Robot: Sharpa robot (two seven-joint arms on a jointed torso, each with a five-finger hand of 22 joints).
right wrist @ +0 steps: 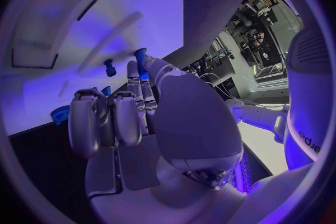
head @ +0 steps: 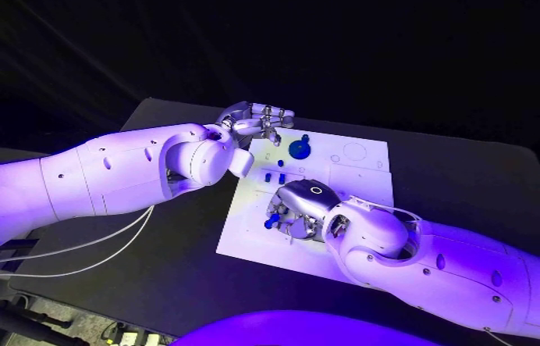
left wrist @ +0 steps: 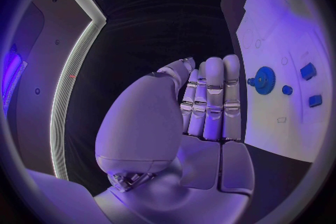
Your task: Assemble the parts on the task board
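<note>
Resting over the near-middle of the white board [head: 349, 176], the right hand [head: 302, 209] has its fingers curled down toward the plate, a small blue peg [head: 271, 221] at their tips. In the right wrist view that peg [right wrist: 140, 59] sits between the fingertips [right wrist: 145, 69], so it looks pinched, though the contact itself is partly hidden. A second small blue piece [right wrist: 110, 68] stands on the board just beside it.

Left hand [head: 257, 119] hangs at the board's far-left corner, over the black table [head: 450, 174]. In the left wrist view its fingers [left wrist: 212, 95] lie straight and side by side, thumb apart, nothing in them.

Blue gear [head: 300, 148] sits on the board's far half, just beside the left hand. Two small blue blocks [head: 274, 178] lie on the board between the gear and the right hand; the left wrist view shows the gear [left wrist: 264, 79] with the blocks [left wrist: 308, 71] near it.
</note>
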